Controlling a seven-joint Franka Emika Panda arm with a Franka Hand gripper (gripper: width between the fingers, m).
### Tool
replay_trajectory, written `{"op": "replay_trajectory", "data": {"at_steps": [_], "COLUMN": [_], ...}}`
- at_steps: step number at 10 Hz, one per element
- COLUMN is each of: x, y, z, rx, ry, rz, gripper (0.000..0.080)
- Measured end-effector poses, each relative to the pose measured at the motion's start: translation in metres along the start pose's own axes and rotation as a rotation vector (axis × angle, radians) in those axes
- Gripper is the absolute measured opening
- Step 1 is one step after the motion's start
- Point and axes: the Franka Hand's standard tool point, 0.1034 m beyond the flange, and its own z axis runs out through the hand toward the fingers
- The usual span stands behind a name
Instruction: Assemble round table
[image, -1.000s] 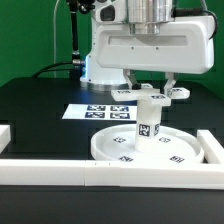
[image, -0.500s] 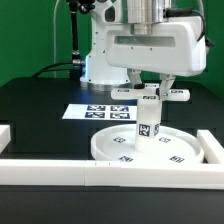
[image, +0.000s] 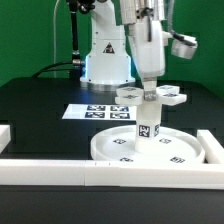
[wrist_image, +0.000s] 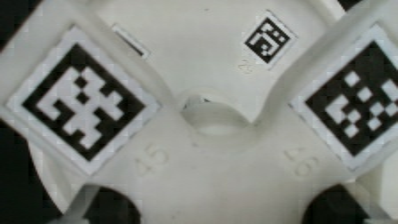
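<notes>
The large round disc (image: 105, 150) lies flat at the front of the table. The short cylinder leg (image: 147, 127) stands upright on its middle. The cross-shaped base (image: 172, 97) sits level on top of the leg. My gripper (image: 148, 88) comes straight down onto the base's centre and is shut on it. In the wrist view the base (wrist_image: 214, 90) fills the frame with its tags, and my fingertips (wrist_image: 111, 205) press against its sides with my gripper (wrist_image: 222, 205) around it. The disc is partly hidden there.
The marker board (image: 95, 112) lies behind the disc. A long white border rail (image: 60, 170) runs along the front, with shorter rails at the exterior view's right (image: 213, 150) and left (image: 5, 135). The arm's white base (image: 105, 65) stands at the back.
My wrist has turned about its vertical axis, so the hand now shows its narrow side. The cross-shaped base has turned with it on top of the leg.
</notes>
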Motion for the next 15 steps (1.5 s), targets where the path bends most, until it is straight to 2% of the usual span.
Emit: {"op": "replay_trajectory", "data": {"at_steps": [2, 4, 6, 7, 9, 12, 15], "x": [0.0, 0.0, -0.001, -0.005, -0.008, -0.008, -0.012], "y": [0.0, -0.001, 0.0, -0.001, -0.008, -0.008, -0.005], "z": [0.0, 0.0, 0.0, -0.007, -0.026, -0.023, -0.019], "rx": [0.015, 0.016, 0.014, -0.013, -0.003, -0.003, -0.003], "ry": [-0.029, -0.041, -0.043, -0.058, -0.078, -0.075, -0.059], "rz": [0.181, 0.28, 0.261, 0.213, 0.174, 0.138, -0.348], "gripper": [0.0445, 0.0445, 0.0615, 0.0615, 0.0648, 0.0648, 0.0648]}}
